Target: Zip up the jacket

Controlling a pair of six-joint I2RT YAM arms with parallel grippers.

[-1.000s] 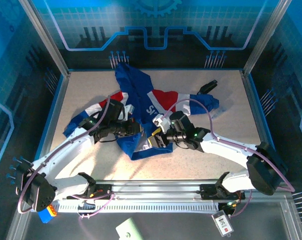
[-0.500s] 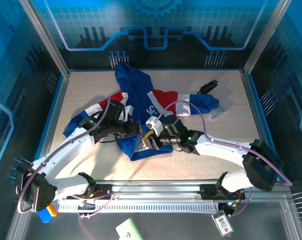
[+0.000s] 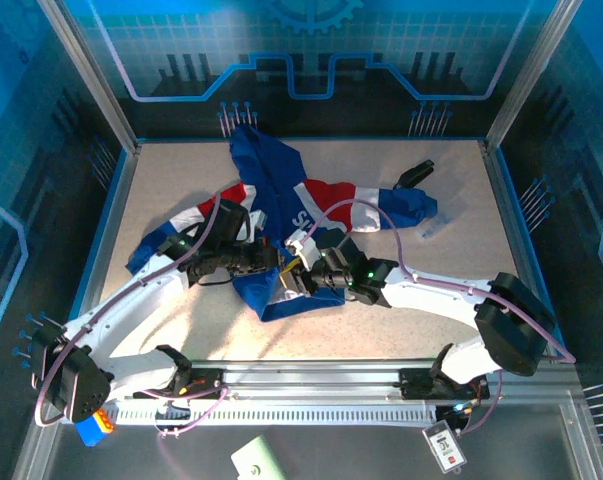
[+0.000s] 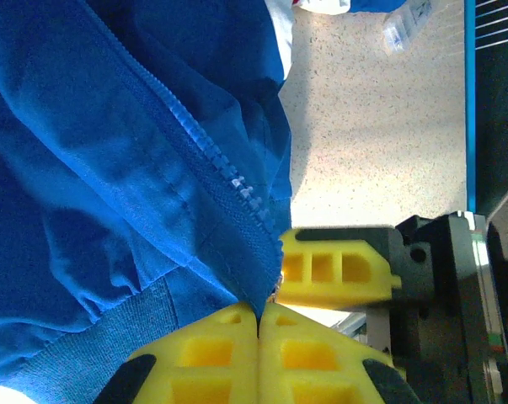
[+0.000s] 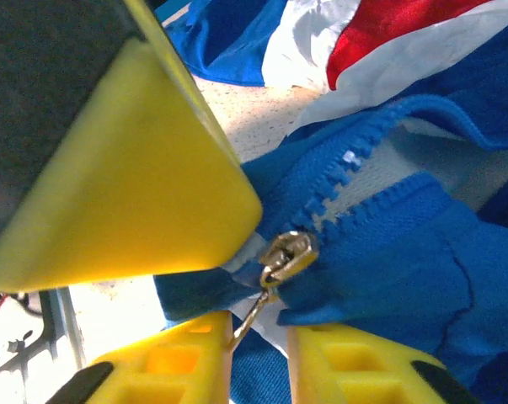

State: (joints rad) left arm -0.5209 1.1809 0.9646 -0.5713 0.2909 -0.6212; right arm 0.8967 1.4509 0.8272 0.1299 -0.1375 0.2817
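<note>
Progress is slight, judging by the right wrist view: the slider [image 5: 287, 252] sits low on the jacket [image 3: 281, 190], close to the hem; above it the two rows of teeth [image 5: 363, 160] part and run open; nearly the whole front is left for you to close.

The jacket lies crumpled in the middle of the table [image 3: 181, 180], hood toward the far edge, sleeves spread to either side. Your left gripper [image 4: 258, 324] has its pads pressed together on the blue hem right at the foot of the zipper, which should anchor it; your right gripper [image 5: 259, 337] is narrow but not closed, the pull [image 5: 252, 316] hanging in the gap between its fingers, not yet pinched as far as I can tell.

What remains: clamp the pull, then draw it toward the collar. In your way: the left gripper's finger sits just beside the slider, so the two are crowded; the fabric is wrinkled along the track. A black object [image 3: 413, 173] lies toward the far right of the table, well apart from the zipper.
</note>
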